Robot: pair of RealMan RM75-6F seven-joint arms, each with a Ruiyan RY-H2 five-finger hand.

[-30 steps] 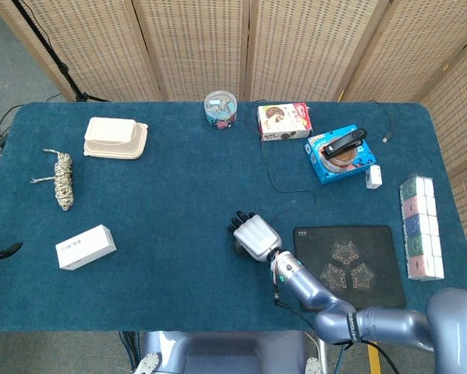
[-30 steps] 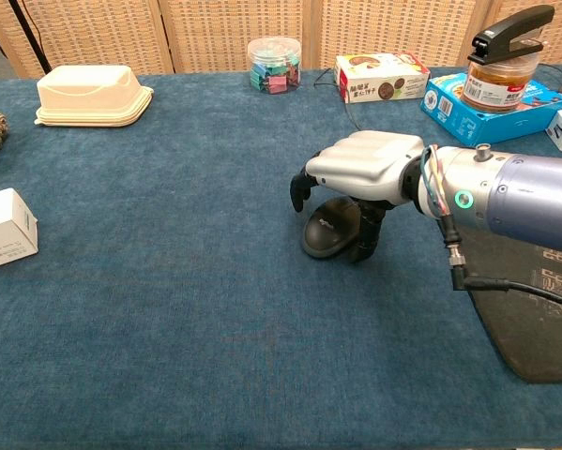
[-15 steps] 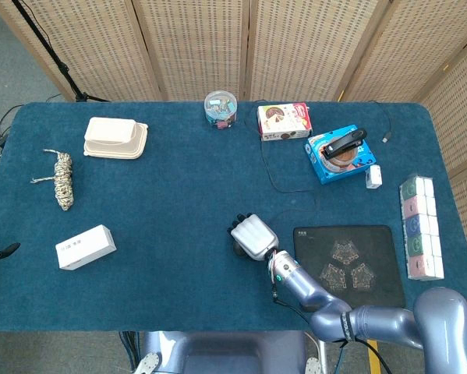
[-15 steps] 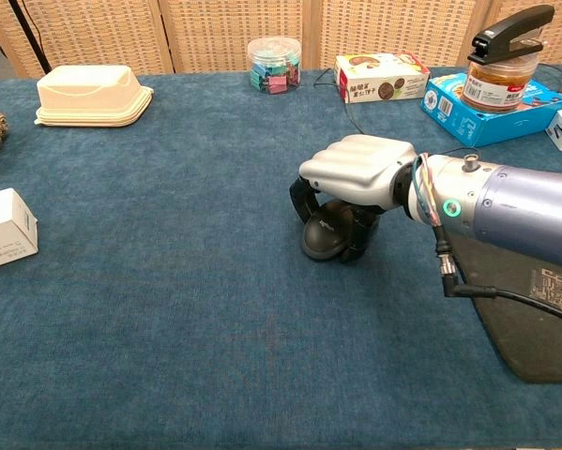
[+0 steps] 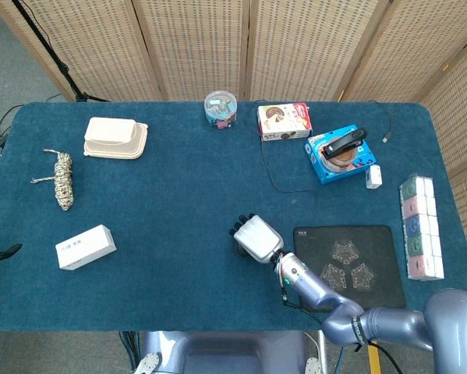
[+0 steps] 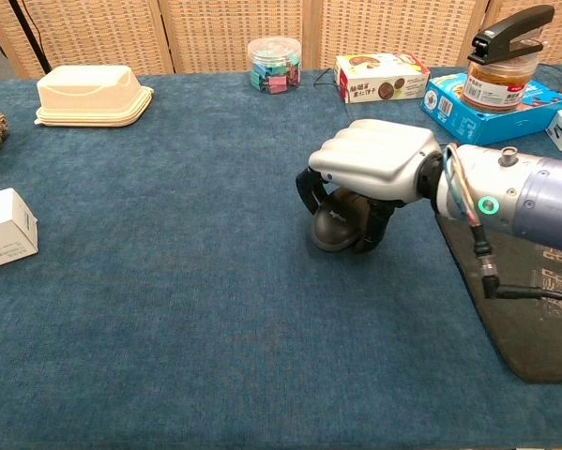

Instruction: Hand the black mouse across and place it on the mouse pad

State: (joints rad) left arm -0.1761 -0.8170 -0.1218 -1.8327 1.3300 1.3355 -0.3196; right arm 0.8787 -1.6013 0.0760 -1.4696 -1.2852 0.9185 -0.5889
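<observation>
The black mouse lies on the blue cloth just left of the mouse pad. My right hand arches over it, fingers curled down around its sides and gripping it. Whether the mouse is off the cloth I cannot tell. In the head view the right hand covers most of the mouse, and the black patterned mouse pad lies immediately to its right. A thin black cord runs from the mouse toward the back of the table. My left hand shows only as a black fingertip at the left edge of the head view.
A white box and a rope bundle lie at the left. Along the back stand a cream container, a clip jar, a snack box and a blue box with a stapler. Coloured blocks line the right edge.
My right hand lowered and curled its fingers around the mouse, then shifted slightly right toward the pad with the mouse under it.
</observation>
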